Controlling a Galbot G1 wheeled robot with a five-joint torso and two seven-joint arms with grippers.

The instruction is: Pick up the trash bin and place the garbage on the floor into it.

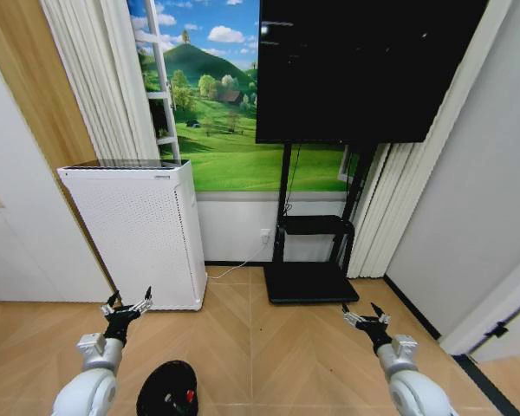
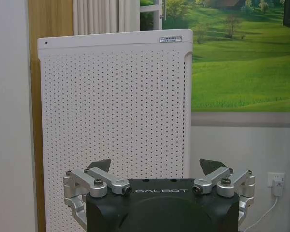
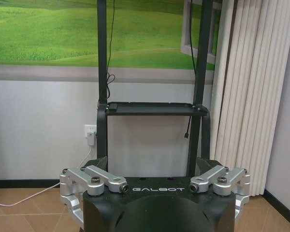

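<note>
The trash bin, round and black, stands on the parquet floor at the head view's lower edge, just right of my left arm. Small red and white bits show in its dark mouth; I cannot tell whether they are the garbage. My left gripper is held out above the floor, past the bin, open and empty. My right gripper hangs lower than it on the right, also open and empty. The left wrist view has the left gripper facing a white unit; the right gripper faces a black stand.
A white perforated air purifier stands ahead on the left. A black TV stand with a large screen is ahead centre. A cable runs from a wall socket. A wall with a dark skirting strip closes the right.
</note>
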